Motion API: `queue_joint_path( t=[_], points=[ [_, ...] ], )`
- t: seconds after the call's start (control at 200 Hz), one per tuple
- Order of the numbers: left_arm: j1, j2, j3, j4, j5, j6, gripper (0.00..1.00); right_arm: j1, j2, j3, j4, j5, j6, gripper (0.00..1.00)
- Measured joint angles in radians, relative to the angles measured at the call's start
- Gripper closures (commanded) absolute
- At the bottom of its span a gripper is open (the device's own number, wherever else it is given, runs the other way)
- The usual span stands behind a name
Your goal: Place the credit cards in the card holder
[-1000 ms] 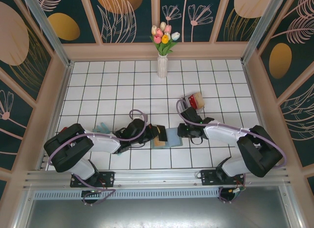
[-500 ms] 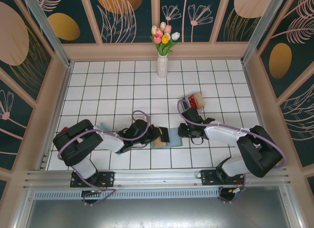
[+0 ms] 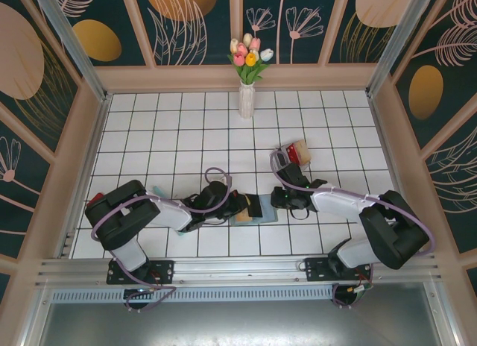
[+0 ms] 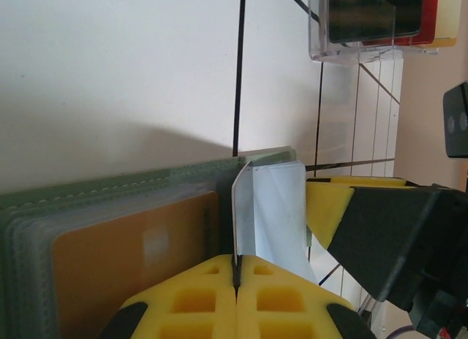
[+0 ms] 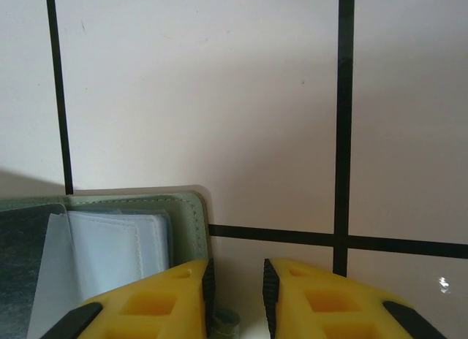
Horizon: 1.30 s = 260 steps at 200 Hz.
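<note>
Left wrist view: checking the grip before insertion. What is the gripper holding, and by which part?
The left gripper pinches a black card by its near edge.

On the tiled table (image 3: pixel 179 137), the open card holder (image 3: pixel 253 210) lies between the hands. The left gripper (image 3: pixel 237 206) pinches a card (image 4: pixel 242 207) slanting low over it, with a second card (image 4: pixel 135 244) pocketed to its left. The right gripper (image 3: pixel 277 199) sits at the opposite edge, a box (image 3: pixel 296 153) beyond it and a vase (image 3: pixel 247 100) well past both.
</note>
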Motion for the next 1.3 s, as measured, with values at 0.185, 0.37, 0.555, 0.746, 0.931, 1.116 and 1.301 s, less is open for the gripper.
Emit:
queue_joint_path(
  t=[0.185,0.37,0.555,0.746,0.931,1.116,1.301],
  points=[
    [-0.006,-0.027,-0.003,-0.039,0.000,-0.046,0.98,0.000,0.000,0.000,0.000,0.000,0.000,0.72],
    [-0.010,-0.043,-0.013,-0.068,0.004,-0.113,0.94,0.000,0.000,0.000,0.000,0.000,0.007,0.72],
    [-0.013,-0.040,-0.023,-0.048,0.008,-0.138,0.93,0.000,0.000,0.000,0.000,0.000,0.008,0.72],
    [-0.013,0.002,-0.007,0.009,0.011,-0.150,0.92,0.000,0.000,-0.002,0.005,-0.002,0.015,0.72],
    [-0.017,0.046,0.022,0.036,0.013,-0.153,0.91,0.000,-0.010,-0.018,0.027,-0.007,0.019,0.72],
    [-0.018,0.084,0.059,0.047,0.031,-0.154,0.84,0.000,-0.013,-0.027,0.049,-0.012,0.033,0.72],
    [-0.019,0.095,0.075,0.050,0.047,-0.156,0.76,0.000,-0.013,-0.028,0.062,-0.027,0.041,0.71]
  ],
)
